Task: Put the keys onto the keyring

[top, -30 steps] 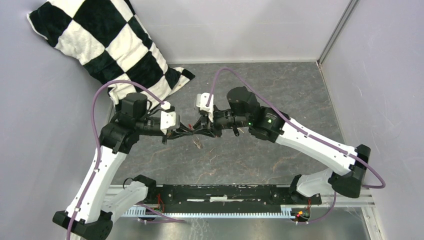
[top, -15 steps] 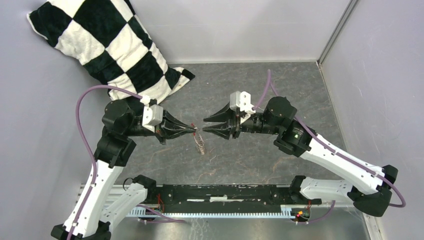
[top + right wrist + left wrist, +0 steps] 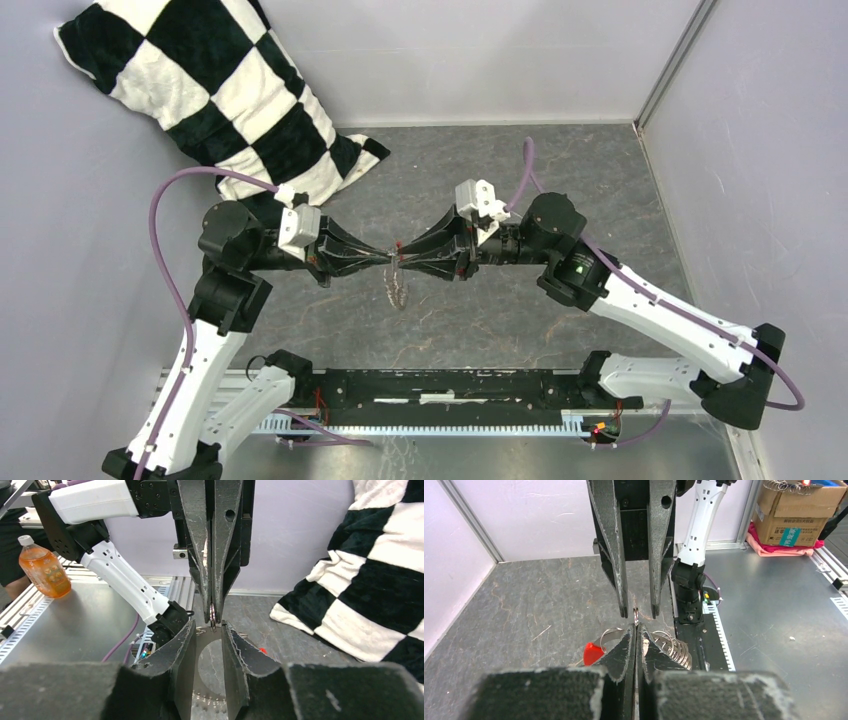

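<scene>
My left gripper point(image 3: 388, 257) is shut on the keyring point(image 3: 636, 615), a thin silvery loop whose edge pokes out past its tips. Below the grip hang a bunch of silvery pieces point(image 3: 675, 647) and a red tag point(image 3: 593, 653); from above they dangle over the slate floor as one bunch point(image 3: 398, 288). My right gripper point(image 3: 208, 625) faces the left one tip to tip, open, with its fingers on either side of the loop's edge point(image 3: 213, 617) and a gap on both sides. In the left wrist view the right gripper point(image 3: 639, 613) hangs just beyond the loop. No loose keys show in any view.
A black-and-white checkered pillow point(image 3: 215, 90) leans in the back left corner. Grey walls point(image 3: 760, 150) close in the back and right side. A black rail point(image 3: 450, 385) runs along the near edge. Outside the cell are an orange bottle point(image 3: 44, 569) and a cardboard box point(image 3: 804, 510).
Both grippers have risen and turned a little, still facing each other. Over the last half second the right gripper has moved left until its fingers flank the loop, and narrowed a little.
</scene>
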Motion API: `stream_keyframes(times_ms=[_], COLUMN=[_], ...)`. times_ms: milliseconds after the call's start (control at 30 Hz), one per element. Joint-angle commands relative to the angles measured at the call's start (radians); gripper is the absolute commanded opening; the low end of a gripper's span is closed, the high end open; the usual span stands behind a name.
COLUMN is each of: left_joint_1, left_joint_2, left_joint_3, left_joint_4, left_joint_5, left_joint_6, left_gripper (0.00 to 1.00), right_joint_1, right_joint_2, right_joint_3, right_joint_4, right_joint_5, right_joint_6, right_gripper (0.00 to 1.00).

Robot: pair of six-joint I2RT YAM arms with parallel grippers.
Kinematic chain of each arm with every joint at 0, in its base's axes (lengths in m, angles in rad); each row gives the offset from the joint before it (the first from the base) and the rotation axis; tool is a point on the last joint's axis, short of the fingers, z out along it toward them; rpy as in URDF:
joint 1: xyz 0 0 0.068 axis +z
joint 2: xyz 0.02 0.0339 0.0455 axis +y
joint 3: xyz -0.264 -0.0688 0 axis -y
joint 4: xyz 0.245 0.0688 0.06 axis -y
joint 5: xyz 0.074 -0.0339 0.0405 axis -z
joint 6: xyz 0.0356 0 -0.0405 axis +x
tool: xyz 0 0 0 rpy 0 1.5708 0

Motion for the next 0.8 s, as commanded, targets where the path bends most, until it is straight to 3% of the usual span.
stream_keyframes(times_ms=[0, 167, 267, 367, 433, 500, 600, 767], left_joint_1=[0.001, 0.001, 0.000, 0.001, 0.000, 0.000, 0.000, 0.001], left_joint_2=[-0.001, -0.002, -0.001, 0.001, 0.010, 0.034, 0.093, 0.152], left_joint_3=[0.031, 0.032, 0.031, 0.037, 0.059, 0.095, 0.162, 0.184], left_joint_4=[0.057, 0.077, 0.067, -0.031, -0.199, -0.344, -0.509, -0.686], left_joint_5=[0.028, 0.027, 0.032, 0.041, -0.004, -0.048, -0.119, -0.138], left_joint_6=[-0.050, -0.055, -0.041, 0.064, 0.200, 0.337, 0.455, 0.632], left_gripper=[0.02, 0.02, 0.02, 0.03, 0.28, 0.43, 0.49, 0.48], right_joint_1=[-0.002, -0.002, -0.002, -0.002, -0.002, -0.003, -0.002, 0.015], right_joint_2=[0.026, 0.041, 0.038, 0.027, 0.033, 0.050, 0.094, 0.190], right_joint_3=[-0.002, -0.005, -0.010, -0.002, 0.039, 0.082, 0.146, 0.253], right_joint_4=[0.077, 0.081, 0.082, 0.050, -0.045, -0.138, -0.278, -0.468], right_joint_5=[-0.038, -0.035, -0.025, -0.001, 0.025, 0.042, 0.043, 0.096], right_joint_6=[0.047, 0.051, 0.053, 0.033, -0.009, -0.057, -0.138, -0.232], right_gripper=[0.29, 0.18, 0.01, 0.01, 0.01, 0.01, 0.01, 0.01])
